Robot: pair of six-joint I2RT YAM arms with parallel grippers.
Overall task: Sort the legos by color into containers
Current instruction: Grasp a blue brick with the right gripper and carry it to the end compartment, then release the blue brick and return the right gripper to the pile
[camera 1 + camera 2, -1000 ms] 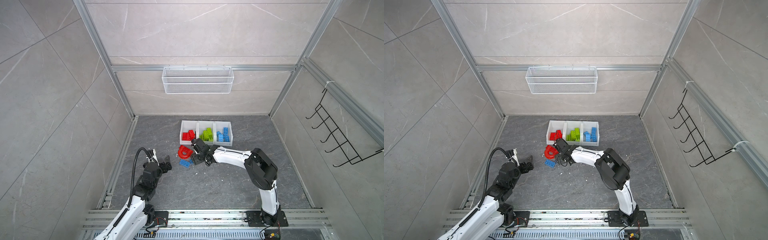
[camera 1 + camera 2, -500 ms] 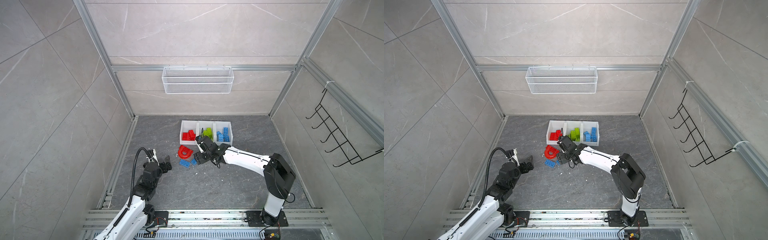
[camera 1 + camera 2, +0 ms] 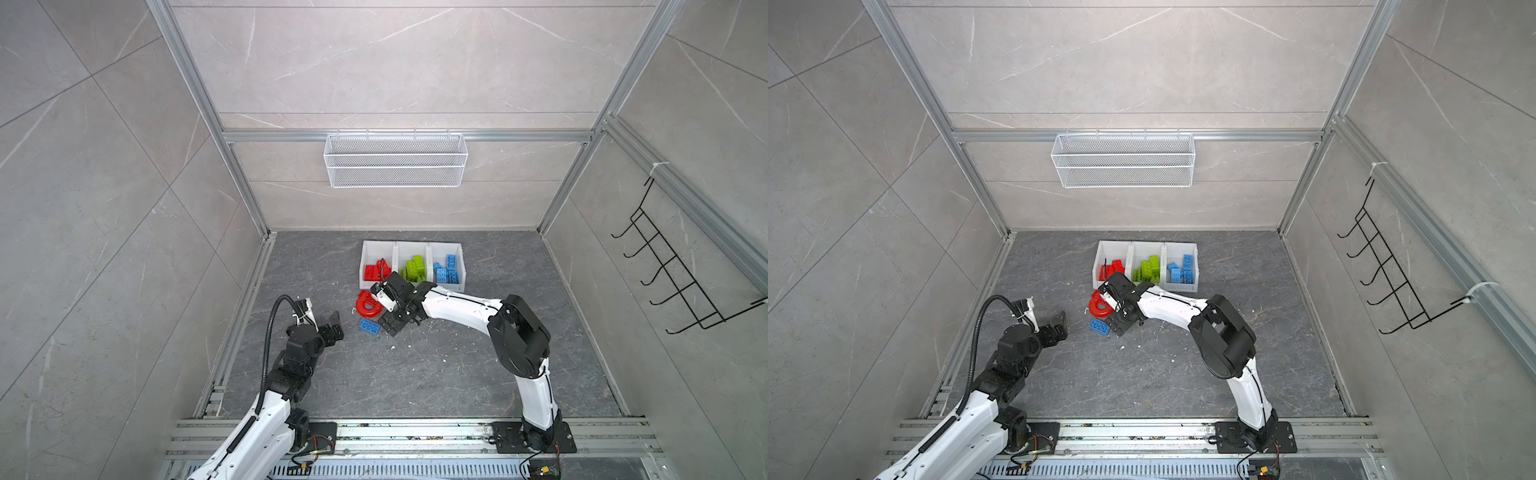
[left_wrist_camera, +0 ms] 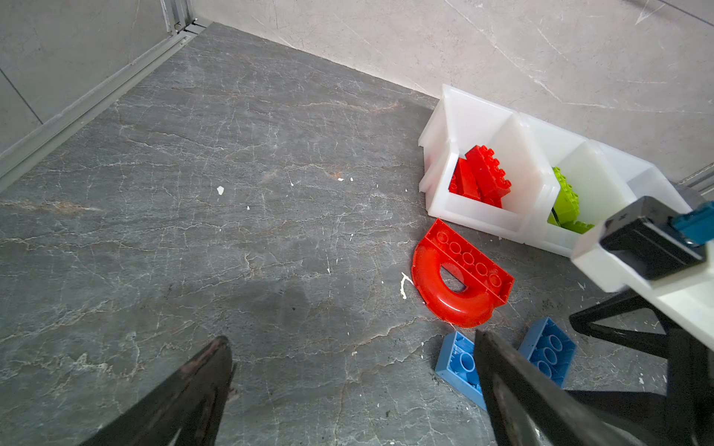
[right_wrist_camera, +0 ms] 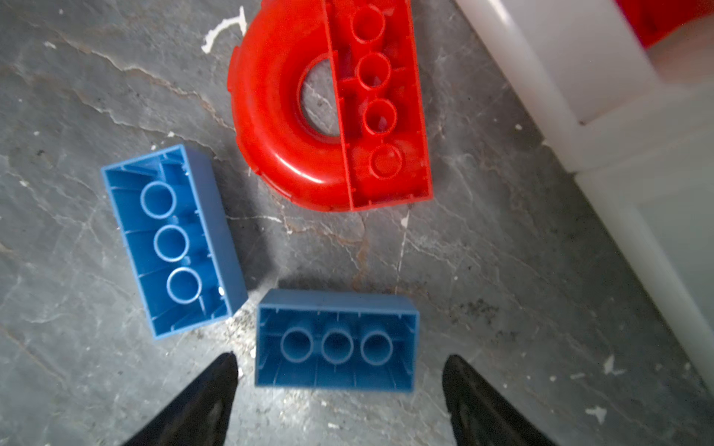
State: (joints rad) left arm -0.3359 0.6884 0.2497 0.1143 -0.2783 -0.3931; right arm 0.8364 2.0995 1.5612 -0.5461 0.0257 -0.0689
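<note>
Grey stone floor (image 3: 415, 374) with three joined white containers (image 3: 376, 249) holding colour-sorted legos (image 3: 413, 268). Red arch (image 5: 286, 116) and two upturned blue bricks (image 5: 170, 239) lie loose before them. Right gripper (image 5: 340, 363), jaws apart, straddles one brick without touching; left gripper (image 4: 351, 340) gapes empty.

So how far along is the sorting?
Done: red, lime and blue studded bricks sit in the three white plastic bins. In hand: nothing; the open right tool hovers over one upturned blue brick. Left: that brick, the other blue brick, the red arch piece.
</note>
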